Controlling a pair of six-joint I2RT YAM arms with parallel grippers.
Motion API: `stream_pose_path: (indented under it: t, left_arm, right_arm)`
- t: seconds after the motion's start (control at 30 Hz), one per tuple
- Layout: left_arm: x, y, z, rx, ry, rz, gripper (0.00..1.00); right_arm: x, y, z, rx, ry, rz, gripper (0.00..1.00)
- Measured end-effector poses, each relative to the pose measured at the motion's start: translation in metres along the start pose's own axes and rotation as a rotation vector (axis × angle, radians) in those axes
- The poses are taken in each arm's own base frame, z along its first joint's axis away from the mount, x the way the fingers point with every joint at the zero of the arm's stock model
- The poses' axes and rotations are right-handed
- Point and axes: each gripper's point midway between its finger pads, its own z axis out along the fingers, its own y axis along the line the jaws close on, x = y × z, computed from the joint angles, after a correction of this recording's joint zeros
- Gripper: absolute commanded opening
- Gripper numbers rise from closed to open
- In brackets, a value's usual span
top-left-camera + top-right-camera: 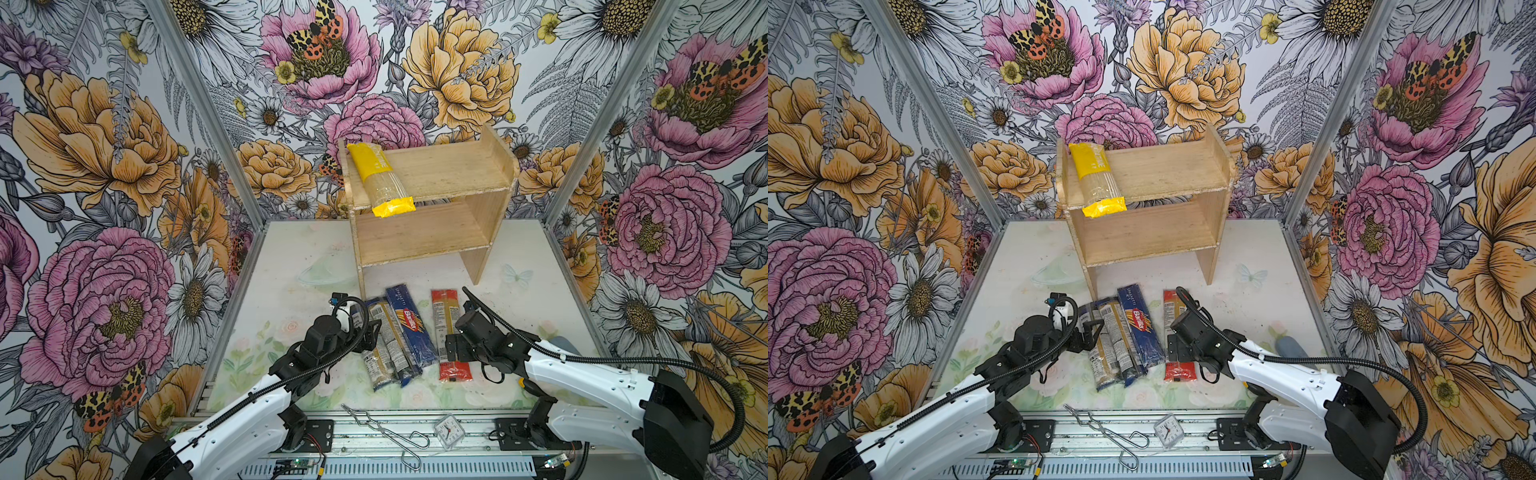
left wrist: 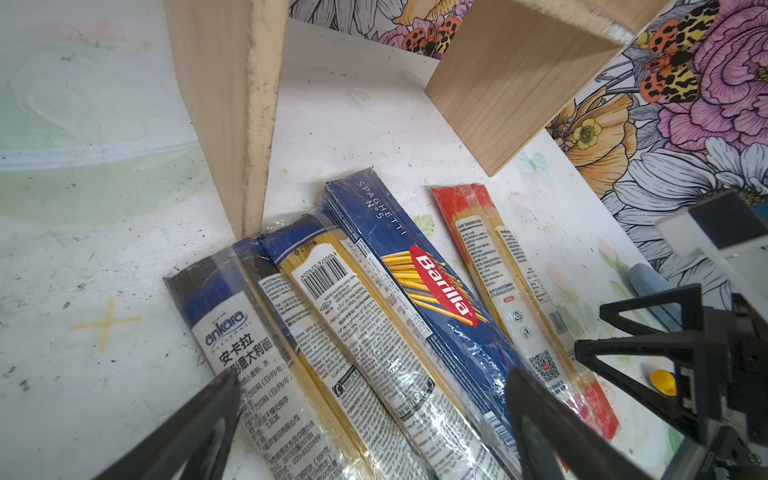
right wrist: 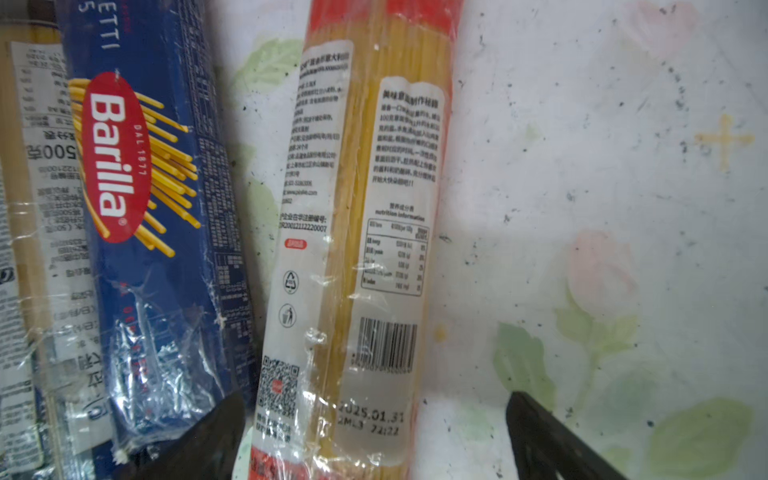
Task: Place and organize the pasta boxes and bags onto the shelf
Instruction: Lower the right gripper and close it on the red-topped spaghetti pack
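**Red-ended pack is lying lengthwise between the right gripper's open jaws**

The table (image 1: 291,291) is carrying the wooden shelf (image 1: 440,170) at its far side, and the shelf is holding one item: the yellow-ended spaghetti pack (image 1: 380,178) is resting at the left of the top tier, its near end overhanging the front edge. The lower tier is standing bare.

The other four packs are lying flat on the table in front of the shelf, roughly parallel, with their long axes running from the near edge toward the shelf. From left to right they are the two slim blue-ended packs (image 2: 291,353), pressed together, the Barilla pack (image 1: 409,324) leaning against them, and the red-ended spaghetti pack (image 3: 361,208), set slightly apart.

The right gripper (image 3: 374,436) is hovering directly over the near half of the red-ended pack, jaws spread wide and gripping nothing. The fingers are straddling the pack across its width, one over the gap beside the Barilla pack, one over bare table. This arm is clearly the nearer one, so a straight descent looks likely to suit.

The left gripper (image 2: 370,399) is likewise gaping empty above the slim packs.
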Motion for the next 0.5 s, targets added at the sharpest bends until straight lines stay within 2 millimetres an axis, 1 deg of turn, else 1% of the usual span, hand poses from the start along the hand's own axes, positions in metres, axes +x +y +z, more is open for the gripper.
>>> stream_pose_path:
  t: [0.23,0.5]
  left_arm:
    - [0.002,0.001,0.002,-0.005,0.009,0.001,0.99]
    - [0.007,0.003,0.005,-0.015,0.029,0.002,0.99]
  right_arm:
    - [0.003,0.006,0.001,-0.028,0.018,0.017,0.99]
    - [0.020,0.006,0.019,-0.003,0.088,0.001,1.00]
